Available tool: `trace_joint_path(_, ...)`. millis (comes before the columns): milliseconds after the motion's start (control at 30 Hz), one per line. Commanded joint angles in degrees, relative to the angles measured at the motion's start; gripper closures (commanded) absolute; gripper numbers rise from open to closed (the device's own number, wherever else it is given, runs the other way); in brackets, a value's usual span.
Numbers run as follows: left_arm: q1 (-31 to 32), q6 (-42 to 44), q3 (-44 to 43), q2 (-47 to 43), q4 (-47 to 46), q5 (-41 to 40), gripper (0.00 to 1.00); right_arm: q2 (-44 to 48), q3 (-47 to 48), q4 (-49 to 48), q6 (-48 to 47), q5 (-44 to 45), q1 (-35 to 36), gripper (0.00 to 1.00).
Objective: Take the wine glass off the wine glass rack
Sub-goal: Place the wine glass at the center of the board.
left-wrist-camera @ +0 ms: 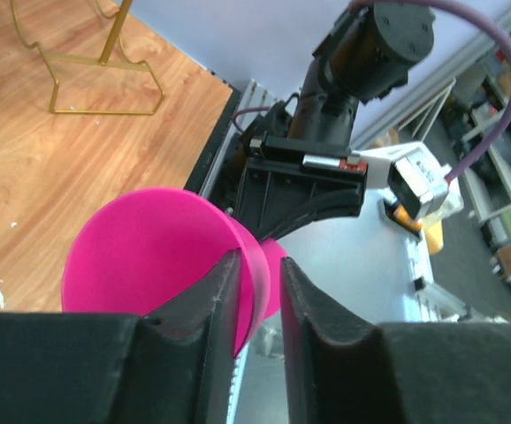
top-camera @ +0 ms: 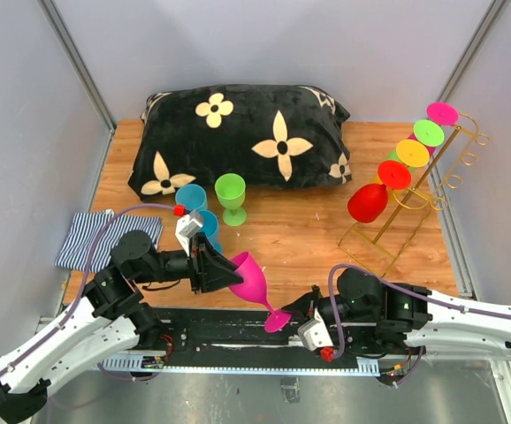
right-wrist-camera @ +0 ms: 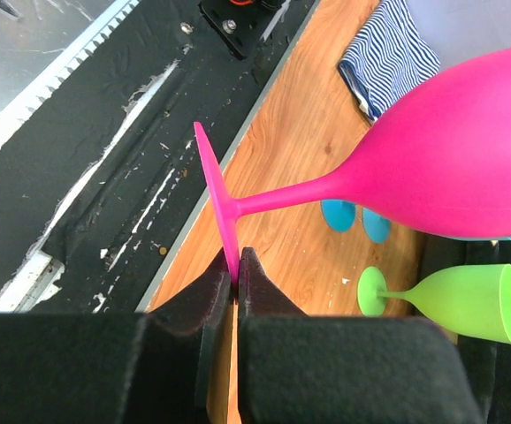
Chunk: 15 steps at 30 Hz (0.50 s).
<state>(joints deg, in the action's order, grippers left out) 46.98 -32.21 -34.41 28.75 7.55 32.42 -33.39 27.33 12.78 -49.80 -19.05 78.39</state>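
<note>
A pink wine glass (top-camera: 251, 283) hangs tilted over the table's near edge, between my two grippers. My right gripper (top-camera: 301, 311) is shut on the edge of its round foot (right-wrist-camera: 211, 190), with the stem pointing away from it. My left gripper (top-camera: 227, 269) straddles the bowl's rim (left-wrist-camera: 257, 265). One finger (left-wrist-camera: 216, 300) lies against the bowl and a narrow gap shows on the other side. The gold wire wine glass rack (top-camera: 415, 199) stands at the right, and its base shows in the left wrist view (left-wrist-camera: 105, 111). Several coloured glasses hang on it, the lowest one red (top-camera: 368, 203).
A black flowered pillow (top-camera: 238, 141) lies across the back. A green glass (top-camera: 231, 196) and two blue cups (top-camera: 194, 199) stand left of centre. A striped cloth (top-camera: 96, 237) lies at the left edge. The black mounting rail (top-camera: 238, 331) runs below the glass.
</note>
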Motion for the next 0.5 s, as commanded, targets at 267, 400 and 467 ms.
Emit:
trace_joint_path(267, 0.0, 4.5, -3.7, 0.2, 1.4, 6.9, 0.99, -1.0, 0.2, -0.6, 5.0, 5.8, 0.8, 0.92)
trace_joint_path(400, 0.0, 5.5, -4.8, 1.7, 4.0, 4.1, 1.0, -0.6, 0.1, -2.9, 8.2, 5.1, 0.8, 0.81)
trace_joint_path(467, 0.0, 5.8, -5.1, 1.8, 5.0, 2.1, 0.99, -0.3, -0.1, -3.8, 9.7, 5.6, 0.8, 0.69)
